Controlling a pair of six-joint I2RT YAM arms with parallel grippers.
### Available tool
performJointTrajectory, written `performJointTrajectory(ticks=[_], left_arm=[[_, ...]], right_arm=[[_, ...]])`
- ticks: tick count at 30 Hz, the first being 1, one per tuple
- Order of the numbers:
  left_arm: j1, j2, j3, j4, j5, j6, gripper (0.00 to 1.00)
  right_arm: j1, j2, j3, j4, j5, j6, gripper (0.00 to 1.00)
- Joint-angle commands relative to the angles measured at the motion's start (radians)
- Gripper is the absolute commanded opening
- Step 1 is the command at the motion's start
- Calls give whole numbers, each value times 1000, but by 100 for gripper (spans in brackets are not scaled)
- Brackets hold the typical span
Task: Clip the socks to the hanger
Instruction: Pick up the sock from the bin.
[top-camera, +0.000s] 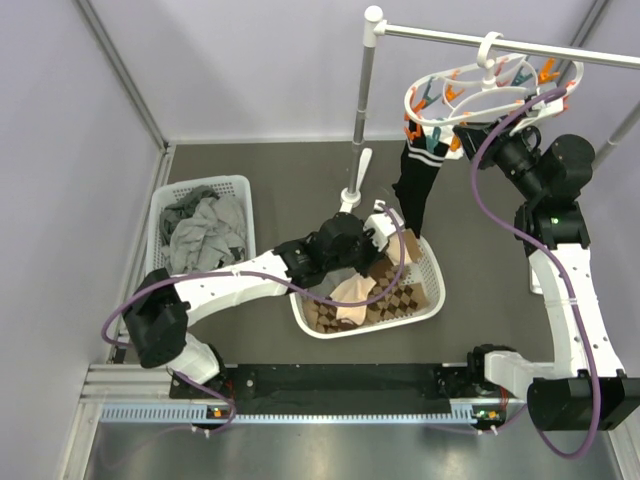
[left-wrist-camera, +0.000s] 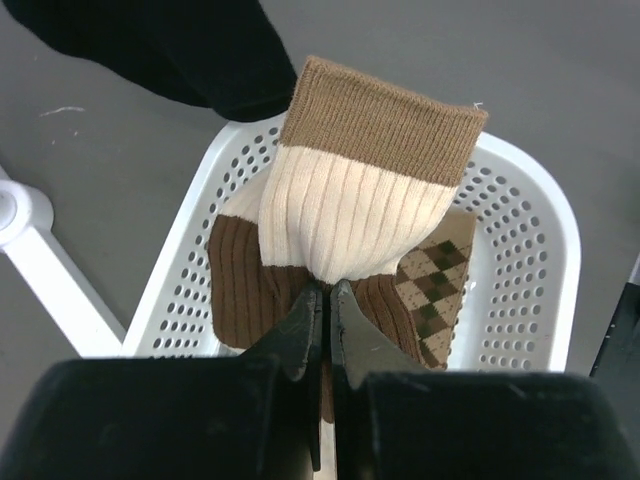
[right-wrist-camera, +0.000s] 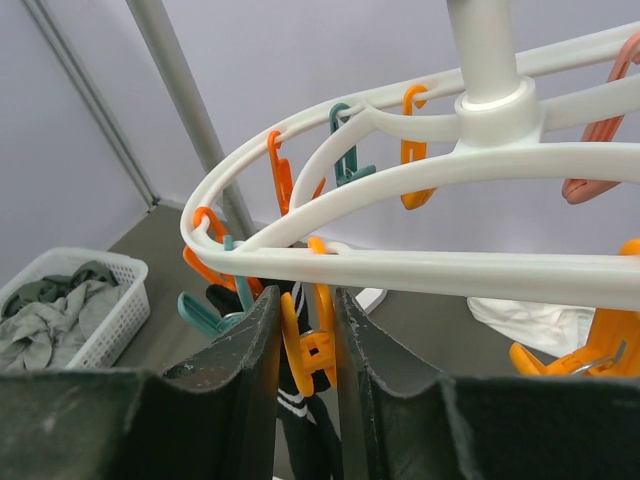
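- Dark grey floor (top-camera: 300, 170), enclosed by pale lilac walls (top-camera: 250, 60), forms the work area.
- Hanger (top-camera: 480, 90): a white oval double-ring frame with orange and teal pegs. It hangs by its hook from a horizontal rail (top-camera: 560, 48) at the far right.
- Black sock (top-camera: 415, 185): clipped at the near-left edge of the hanger. It hangs straight down, and its toe end reaches the far rim of the centre basket (top-camera: 436, 292).
- Right gripper (right-wrist-camera: 305, 300): raised to the underside of the hanger's outer ring. Jaws are narrow and closed on an orange peg (right-wrist-camera: 300, 345), one finger on each side of it.
- Tan sock (left-wrist-camera: 360, 190): cream ribbed body with a brown cuff band, located over the centre basket. The cuff points away from the wrist camera.
- Left gripper (left-wrist-camera: 325, 292): jaws pressed together, pinching the cream fabric of the tan sock at its near end.
- Below the tan sock, inside the centre basket, lie dark brown ribbed fabric (left-wrist-camera: 250, 290) and a diamond-patterned cloth (left-wrist-camera: 435, 285).
- An upright pole (top-camera: 365, 100) supports the rail's left end, just left of the black sock.
- Second basket (top-camera: 242, 185): white, at the far left, well apart from the hanger. It holds grey garments (top-camera: 200, 230).
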Motion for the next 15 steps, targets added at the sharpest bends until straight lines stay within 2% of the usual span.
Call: performJointTrajectory(ticks=[1,5,9,11,15], left_arm=[[0,-16,9,36,72,3,0],[1,15,-8,-56,1,8,0],[3,33,-54,-28,-63,-12,0],[3,93,-39,-50,-83,-6,1],[1,226,93,-282,-122,-11,3]], right_arm=[[16,-21,7,-75,-36,-4,5],[16,-23,5,-81,-35,-9,5],[18,-23,1,-79,-36,-9,5],[16,-21,-2,-75,-36,-6,5],[18,-21,-10,-72,-36,-6,5]])
